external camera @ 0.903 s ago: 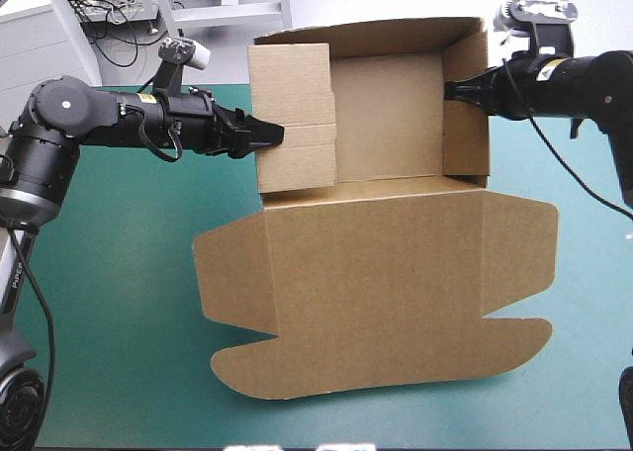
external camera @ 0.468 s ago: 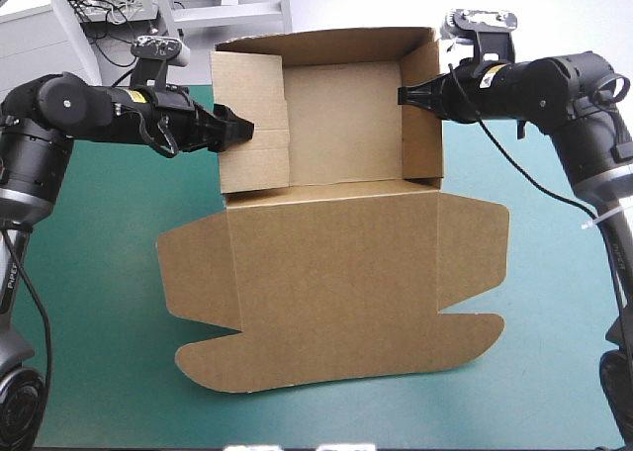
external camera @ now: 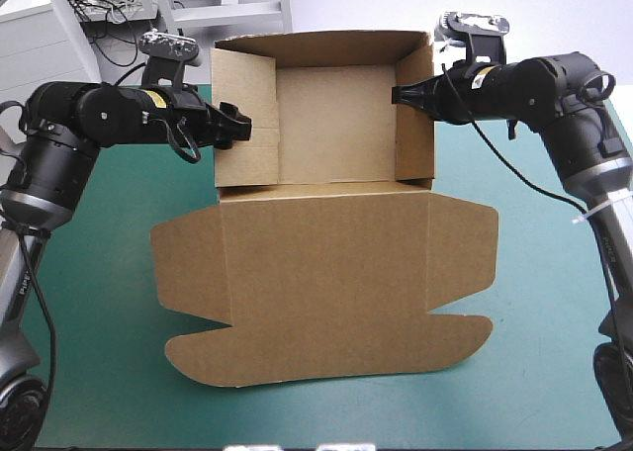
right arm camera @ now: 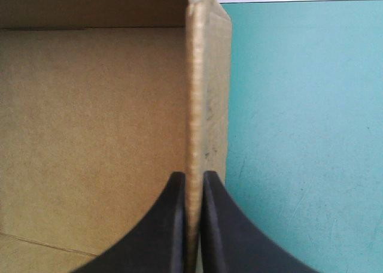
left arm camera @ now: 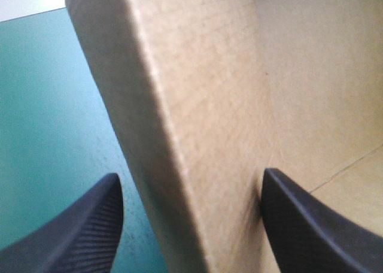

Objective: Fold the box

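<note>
Box (external camera: pixel 326 273) slid leftward, right claw (right arm camera: pixel 192 176) pinching it, left claw (left arm camera: pixel 190 174) spread

No word, number or brand can be read anywhere. A small yellow label (external camera: pixel 153 97) sits on the left arm (external camera: pixel 99 110) just behind the left gripper (external camera: pixel 244 126), and a second yellow label (external camera: pixel 485 72) on the right arm (external camera: pixel 539 83) behind the right gripper (external camera: pixel 397 95); their print is too small to tell.

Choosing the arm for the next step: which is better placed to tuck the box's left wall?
Left. The left gripper is open astride the left wall of the box, one finger each side. The right gripper is shut on the right wall, busy holding it.
</note>
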Controlling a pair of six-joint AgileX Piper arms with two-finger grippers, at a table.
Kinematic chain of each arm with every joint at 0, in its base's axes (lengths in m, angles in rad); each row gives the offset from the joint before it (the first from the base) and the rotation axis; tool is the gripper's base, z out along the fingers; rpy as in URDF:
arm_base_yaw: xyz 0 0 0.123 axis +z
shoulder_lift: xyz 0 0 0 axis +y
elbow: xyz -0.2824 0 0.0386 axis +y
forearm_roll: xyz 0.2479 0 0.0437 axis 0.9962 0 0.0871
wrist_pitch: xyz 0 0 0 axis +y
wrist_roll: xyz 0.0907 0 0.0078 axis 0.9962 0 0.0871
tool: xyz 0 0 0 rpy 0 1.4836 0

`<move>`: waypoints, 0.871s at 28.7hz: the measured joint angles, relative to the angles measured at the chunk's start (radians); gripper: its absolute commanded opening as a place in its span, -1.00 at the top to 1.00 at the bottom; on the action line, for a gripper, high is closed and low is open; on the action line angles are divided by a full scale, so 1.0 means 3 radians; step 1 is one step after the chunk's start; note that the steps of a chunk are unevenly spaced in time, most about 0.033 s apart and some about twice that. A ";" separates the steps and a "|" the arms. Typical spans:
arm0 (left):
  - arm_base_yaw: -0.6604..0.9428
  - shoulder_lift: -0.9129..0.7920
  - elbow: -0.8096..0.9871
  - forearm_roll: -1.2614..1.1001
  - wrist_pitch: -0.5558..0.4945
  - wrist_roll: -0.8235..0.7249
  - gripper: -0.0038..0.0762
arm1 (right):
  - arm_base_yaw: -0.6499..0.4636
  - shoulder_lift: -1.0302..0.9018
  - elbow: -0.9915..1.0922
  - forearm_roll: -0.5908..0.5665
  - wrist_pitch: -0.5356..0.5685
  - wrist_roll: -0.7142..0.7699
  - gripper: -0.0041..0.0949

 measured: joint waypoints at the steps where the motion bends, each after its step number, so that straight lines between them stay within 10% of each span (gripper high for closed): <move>1: -0.0043 0.0000 0.0000 0.0094 -0.0005 -0.0070 -0.22 | 0.0004 0.0000 0.0000 -0.0011 0.0000 0.0000 0.96; 9: -0.0204 0.0000 0.0000 0.0566 -0.0020 -0.0516 -0.16 | 0.0054 0.0022 0.0000 -0.0033 -0.0037 0.0022 0.96; 25: -0.0201 0.0154 -0.0001 0.0553 0.0160 -0.0789 0.98 | 0.0067 0.0041 0.0000 -0.0051 0.0068 0.0008 0.96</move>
